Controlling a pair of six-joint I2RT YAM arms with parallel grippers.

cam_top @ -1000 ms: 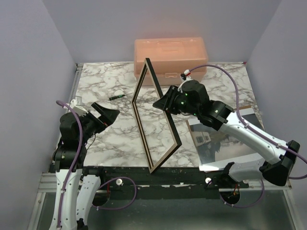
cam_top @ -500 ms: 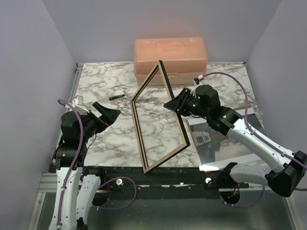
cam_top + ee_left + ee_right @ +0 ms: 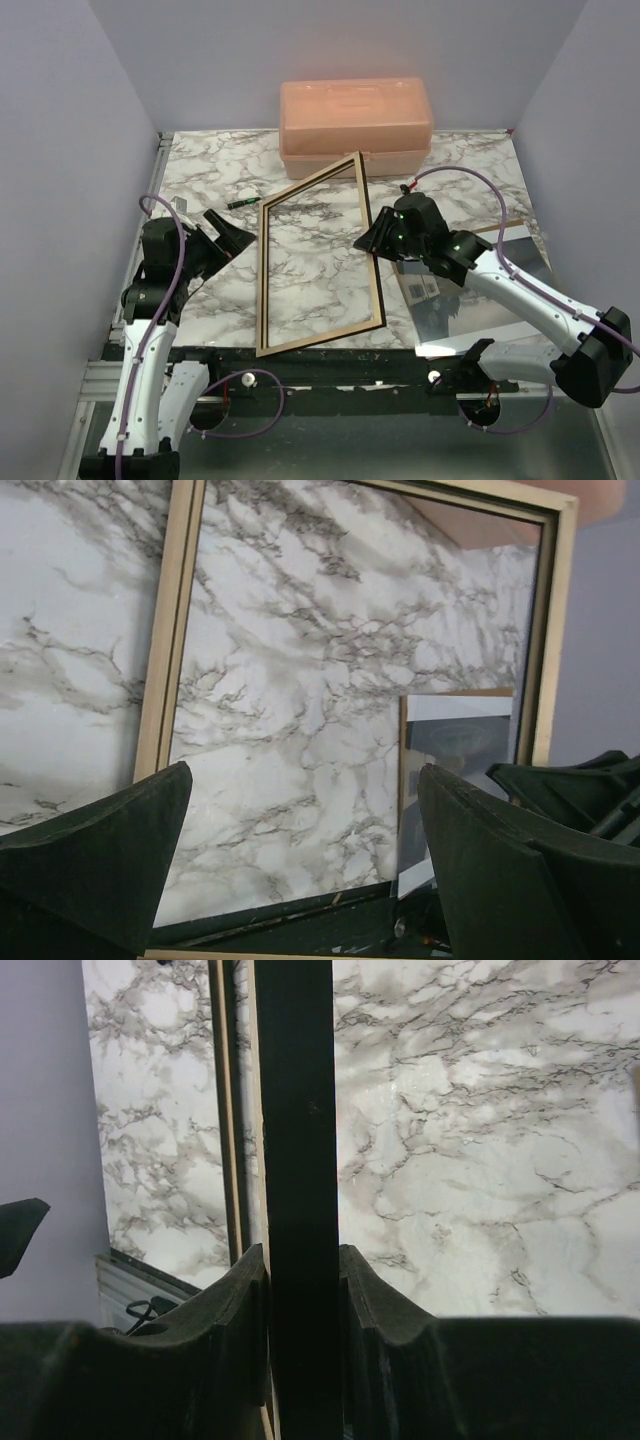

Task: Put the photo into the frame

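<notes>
The frame (image 3: 262, 280) leans low across the middle of the table, light wood back up. My right gripper (image 3: 372, 243) is shut on its right rail. In the right wrist view the black rail (image 3: 295, 1110) runs straight up between both pads, with the gripper (image 3: 300, 1280) pressed on each side. The photo (image 3: 470, 300) lies face up at the right, partly under my right arm. My left gripper (image 3: 232, 230) is open and holds nothing, just left of the frame. Its wrist view looks through the frame (image 3: 160, 660) toward the photo (image 3: 455, 745), with the gripper (image 3: 300, 870) spread wide.
A pink plastic box (image 3: 355, 125) stands at the back centre. A small dark pen-like thing (image 3: 240, 203) lies left of the frame's far corner. A brown panel edge (image 3: 505, 228) shows beside the photo. Grey walls close in on both sides.
The frame has tipped from standing on edge down toward the table, wood back turning up, as my right gripper swung it over. My left arm shifted slightly toward it.
</notes>
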